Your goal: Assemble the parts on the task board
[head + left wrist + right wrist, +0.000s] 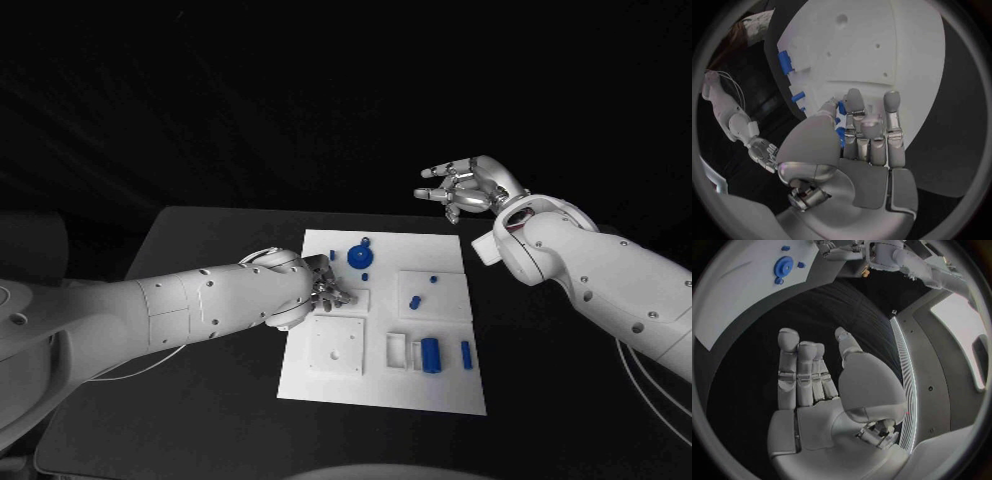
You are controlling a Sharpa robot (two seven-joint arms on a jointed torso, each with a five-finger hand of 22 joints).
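The task board (382, 345) is seen lying in the middle of the bench (202, 235), with blue parts scattered over its far and right-hand areas. In the head view the left hand (320, 290) is pressed down near the board's left edge, its grip hidden by the fingers. The left wrist view reveals more: a small blue part (841, 136) is pinched between the thumb and the fingers of that hand. The right hand (464, 188) is held raised beyond the bench's far right corner; in the right wrist view it is shown with fingers (799, 372) extended and nothing held, and a blue gear (784, 265) is caught on the board beyond.
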